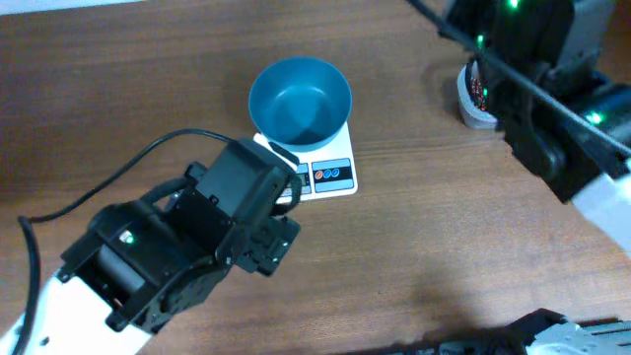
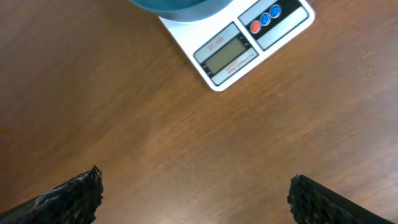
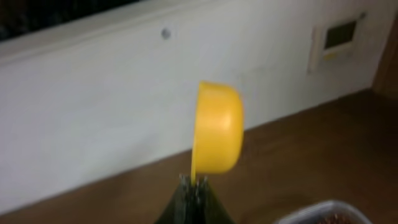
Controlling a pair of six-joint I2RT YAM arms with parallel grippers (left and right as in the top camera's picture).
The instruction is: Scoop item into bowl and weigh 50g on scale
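Observation:
The teal-blue bowl point(image 1: 300, 101) stands on the white scale point(image 1: 333, 176), and I see nothing inside it. The scale's display and red and blue buttons show in the left wrist view point(image 2: 233, 53), with the bowl's edge point(image 2: 174, 6) at the top. My left gripper point(image 2: 196, 199) is open and empty over bare table just in front of the scale. My right gripper point(image 3: 194, 183) is shut on the handle of a yellow scoop point(image 3: 216, 135), held on its side above the table. The red-brown beans point(image 1: 479, 87) lie in a clear tub point(image 1: 471, 110) at the right, mostly hidden by the right arm.
The tub's rim with beans shows at the bottom right of the right wrist view point(image 3: 323, 213). A white wall runs behind the table there. The left arm's black body point(image 1: 187, 247) covers the table's front left. A black cable loops at the left.

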